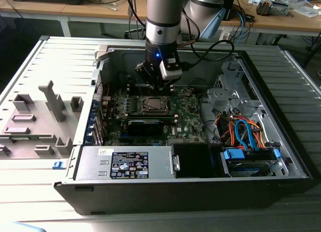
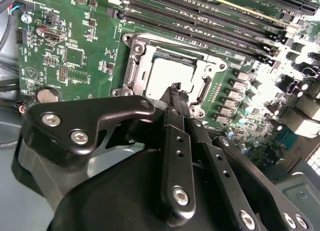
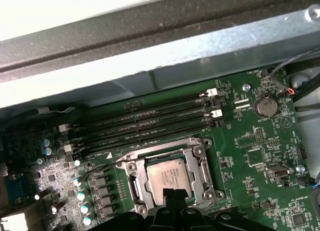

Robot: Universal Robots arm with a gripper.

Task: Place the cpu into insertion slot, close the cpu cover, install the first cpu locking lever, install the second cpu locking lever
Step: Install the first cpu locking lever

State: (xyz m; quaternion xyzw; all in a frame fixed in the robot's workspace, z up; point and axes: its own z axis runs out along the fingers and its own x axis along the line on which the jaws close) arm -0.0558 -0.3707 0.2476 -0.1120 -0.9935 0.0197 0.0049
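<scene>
In the exterior view the grey arm reaches down into an open computer case (image 1: 281, 156) lying on its side on a ribbed metal counter (image 1: 30, 61). The gripper (image 1: 151, 86) hangs just above the insertion slot (image 1: 153, 105), which sits in the green motherboard (image 1: 188, 119) with the case's back wall close behind the arm. There is open board toward the exterior view's right before the drive cage and its bundle of orange and blue cables (image 1: 241, 131). The power supply (image 1: 125, 162) in front carries a dark label with white print too small to read.

In the second wrist view the gripper (image 2: 176, 91) shows its black fingers (image 2: 173, 98) pressed together with nothing between them, their tips right over the cpu (image 2: 167, 76). The cpu lies flat in the insertion slot (image 2: 131, 66), framed by the cpu cover (image 2: 200, 66), which lies down around it. Long black memory slots (image 2: 210, 31) run just beside the socket.

In the first wrist view the cpu (image 3: 167, 177) sits square inside the cpu cover (image 3: 137, 178), faint printing on its top that I can't make out. A coin battery (image 3: 265, 107) lies well apart, near the case wall (image 3: 200, 61).
</scene>
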